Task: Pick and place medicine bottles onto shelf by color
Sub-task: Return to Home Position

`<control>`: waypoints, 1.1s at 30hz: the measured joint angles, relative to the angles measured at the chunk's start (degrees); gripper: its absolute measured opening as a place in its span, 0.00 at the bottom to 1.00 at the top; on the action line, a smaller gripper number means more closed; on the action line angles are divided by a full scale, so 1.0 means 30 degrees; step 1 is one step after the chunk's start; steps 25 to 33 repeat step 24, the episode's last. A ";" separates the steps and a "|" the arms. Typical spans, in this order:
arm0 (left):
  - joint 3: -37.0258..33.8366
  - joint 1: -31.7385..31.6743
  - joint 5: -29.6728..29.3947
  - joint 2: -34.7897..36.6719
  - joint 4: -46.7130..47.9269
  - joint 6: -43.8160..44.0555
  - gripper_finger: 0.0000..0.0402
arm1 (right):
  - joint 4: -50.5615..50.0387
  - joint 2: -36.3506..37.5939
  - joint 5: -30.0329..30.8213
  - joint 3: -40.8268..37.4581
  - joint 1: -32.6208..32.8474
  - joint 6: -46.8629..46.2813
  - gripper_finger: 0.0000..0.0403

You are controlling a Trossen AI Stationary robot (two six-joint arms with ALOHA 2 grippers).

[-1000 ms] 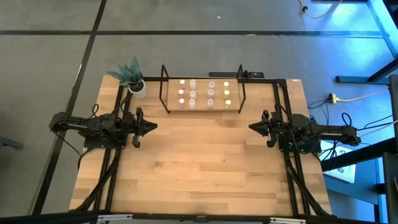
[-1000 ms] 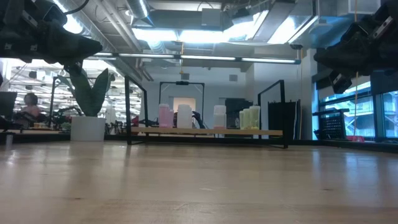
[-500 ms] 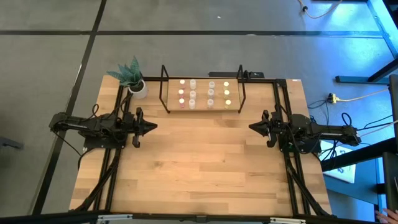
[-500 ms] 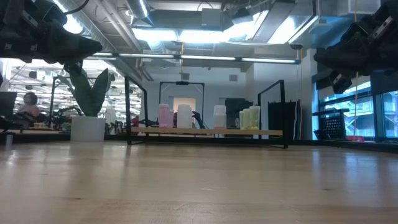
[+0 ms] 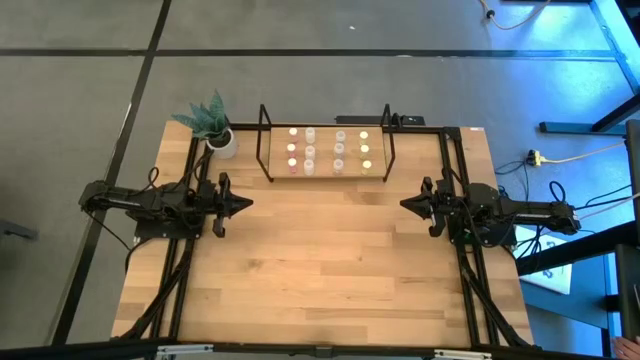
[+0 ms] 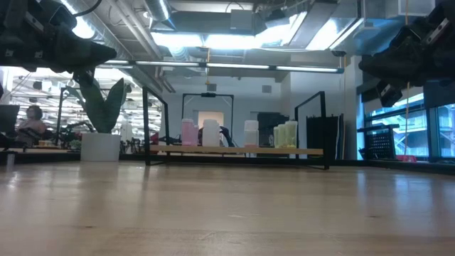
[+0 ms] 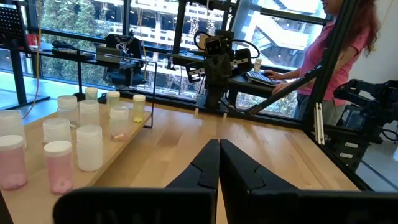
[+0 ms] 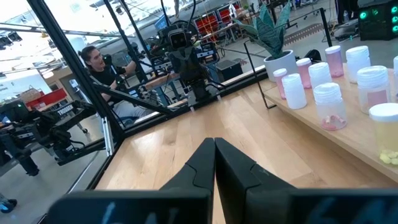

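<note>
Nothing has shifted since a second ago: the left gripper (image 5: 243, 203) hangs over the worktop's (image 5: 320, 270) left side, fingers (image 7: 202, 171) together. Bare boards run from there to the near edge. At the far edge the medicine bottles (image 5: 339, 150) stand on the shelf (image 5: 380, 150), well apart from both arms. The right gripper (image 5: 405, 204) hangs opposite, fingers (image 8: 199, 168) together.

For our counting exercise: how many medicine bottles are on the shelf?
12 medicine bottles, all on the shelf in four columns of three: pink column left, two white columns in the middle, yellow-green column right. None appears hidden.
</note>
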State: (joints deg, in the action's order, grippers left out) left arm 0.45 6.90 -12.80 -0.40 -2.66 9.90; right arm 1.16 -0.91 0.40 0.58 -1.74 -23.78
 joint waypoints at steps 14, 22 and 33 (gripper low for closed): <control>0.0000 0.0000 0.0000 0.0000 0.0003 0.0003 0.07 | 0.0004 0.0000 -0.0005 0.0000 0.0000 0.0071 0.03; 0.0000 0.0000 0.0000 0.0000 0.0000 0.0003 0.08 | 0.0002 0.0000 -0.0007 0.0000 -0.0003 0.0006 0.03; 0.0000 -0.0002 0.0000 0.0000 0.0000 0.0003 0.08 | 0.0004 0.0000 -0.0007 0.0000 -0.0004 0.0027 0.03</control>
